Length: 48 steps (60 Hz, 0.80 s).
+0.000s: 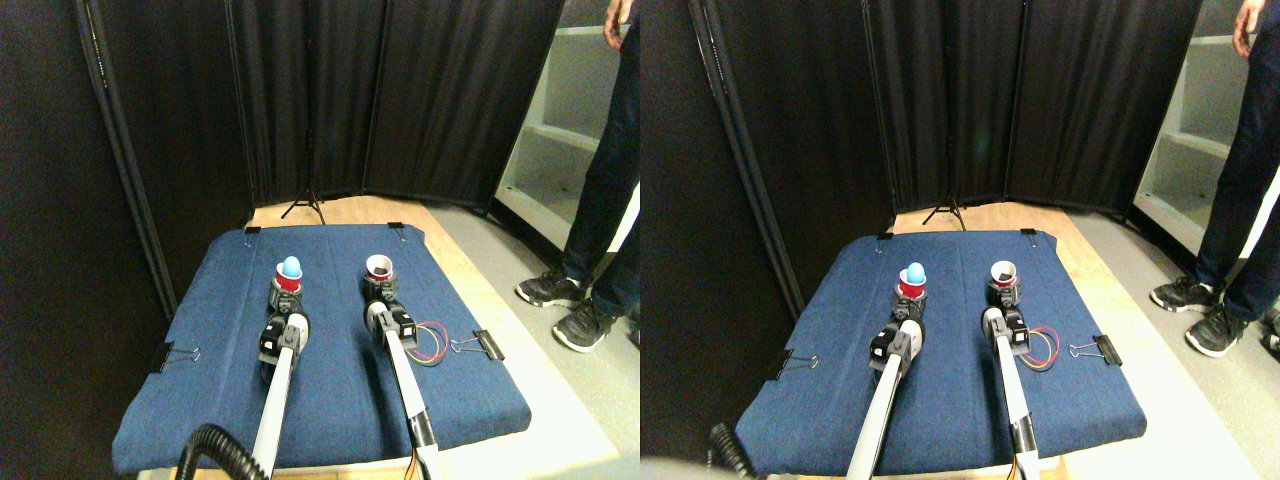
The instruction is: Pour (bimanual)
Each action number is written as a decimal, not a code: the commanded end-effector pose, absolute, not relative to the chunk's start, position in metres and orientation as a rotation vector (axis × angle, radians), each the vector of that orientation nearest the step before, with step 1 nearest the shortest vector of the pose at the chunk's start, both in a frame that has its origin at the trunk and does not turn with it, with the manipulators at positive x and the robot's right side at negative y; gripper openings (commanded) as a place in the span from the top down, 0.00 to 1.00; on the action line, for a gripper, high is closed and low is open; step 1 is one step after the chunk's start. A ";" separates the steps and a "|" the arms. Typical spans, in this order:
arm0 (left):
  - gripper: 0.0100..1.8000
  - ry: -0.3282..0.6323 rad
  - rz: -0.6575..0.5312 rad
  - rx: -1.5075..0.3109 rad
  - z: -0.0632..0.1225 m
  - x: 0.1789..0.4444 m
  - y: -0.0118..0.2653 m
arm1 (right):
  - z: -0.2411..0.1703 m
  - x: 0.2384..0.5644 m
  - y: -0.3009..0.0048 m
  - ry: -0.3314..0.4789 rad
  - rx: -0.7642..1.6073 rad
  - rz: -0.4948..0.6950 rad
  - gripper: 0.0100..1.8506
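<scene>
Left gripper (pixel 286 297) closed around red plastic cup (pixel 287 279) carrying pale blue ball (pixel 291 266). Right gripper (pixel 381 288) clamped on second red cup with white interior (pixel 379 266), at 3 o'clock of first. Both pale arms stretched toward 12 across blue padded mat (pixel 330 400). Black binder clip (pixel 488 345) at mat's 3 o'clock edge; person's dark sneakers (pixel 565 305) beyond.

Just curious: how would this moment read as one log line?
left gripper: at red cup holding blue ball | right gripper: at white-rimmed cup | both upright on blue cloth
</scene>
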State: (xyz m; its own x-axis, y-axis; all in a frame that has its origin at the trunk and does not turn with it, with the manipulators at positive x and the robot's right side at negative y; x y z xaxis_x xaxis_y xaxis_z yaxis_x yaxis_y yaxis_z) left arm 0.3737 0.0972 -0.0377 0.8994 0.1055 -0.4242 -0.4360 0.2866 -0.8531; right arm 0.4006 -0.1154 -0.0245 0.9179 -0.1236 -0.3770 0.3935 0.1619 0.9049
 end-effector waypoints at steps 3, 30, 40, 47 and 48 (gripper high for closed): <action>0.70 0.355 0.424 -1.190 -0.053 0.372 0.102 | -0.022 0.396 -0.119 0.285 1.328 -0.366 0.71; 0.36 0.411 0.456 -1.202 -0.051 0.364 0.104 | -0.021 0.390 -0.122 0.362 1.361 -0.341 0.32; 0.36 0.413 0.448 -1.201 -0.049 0.361 0.106 | -0.020 0.387 -0.121 0.355 1.361 -0.330 0.36; 0.35 0.410 0.431 -1.192 -0.045 0.355 0.108 | -0.016 0.382 -0.119 0.360 1.355 -0.320 0.29; 0.35 0.412 0.424 -1.193 -0.045 0.354 0.109 | -0.016 0.381 -0.119 0.364 1.356 -0.317 0.27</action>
